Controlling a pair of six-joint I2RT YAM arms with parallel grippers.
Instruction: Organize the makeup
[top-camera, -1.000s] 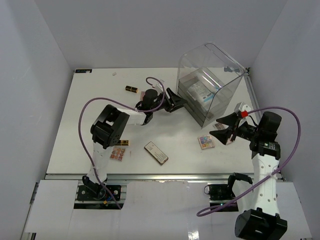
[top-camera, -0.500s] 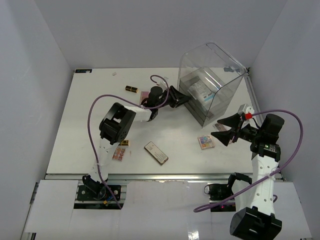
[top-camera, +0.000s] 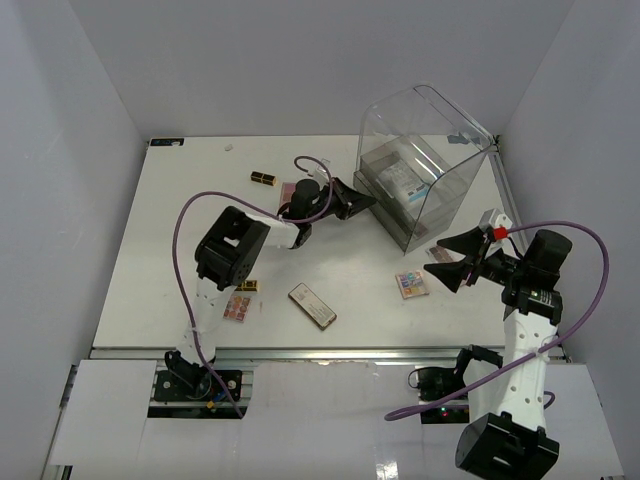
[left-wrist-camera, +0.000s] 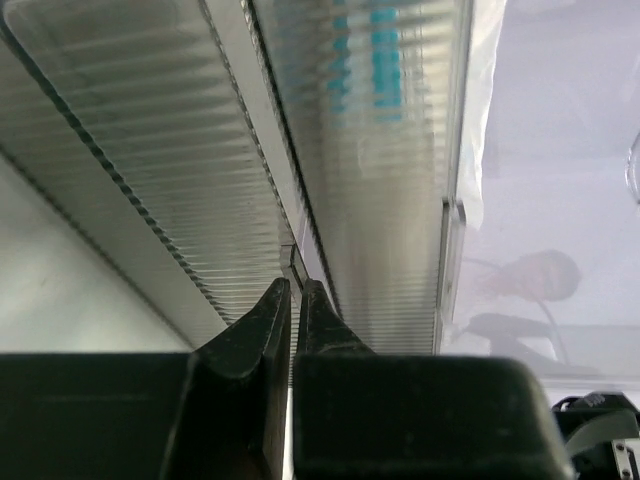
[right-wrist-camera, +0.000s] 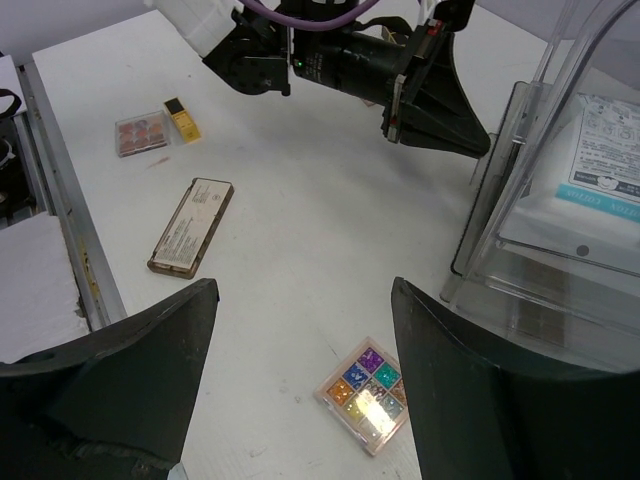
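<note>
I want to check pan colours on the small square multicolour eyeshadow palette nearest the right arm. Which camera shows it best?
The right wrist view: the small square multicolour eyeshadow palette lies close, its pans distinct. The top external view shows the palette only as a tiny pinkish square. The left wrist view misses it.

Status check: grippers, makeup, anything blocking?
Left gripper nearly shut at the drawer front of the acrylic box, grip unclear. Right gripper open, empty, near the multicolour palette. Long compact, lipstick loose on table. No obstruction seen.
</note>
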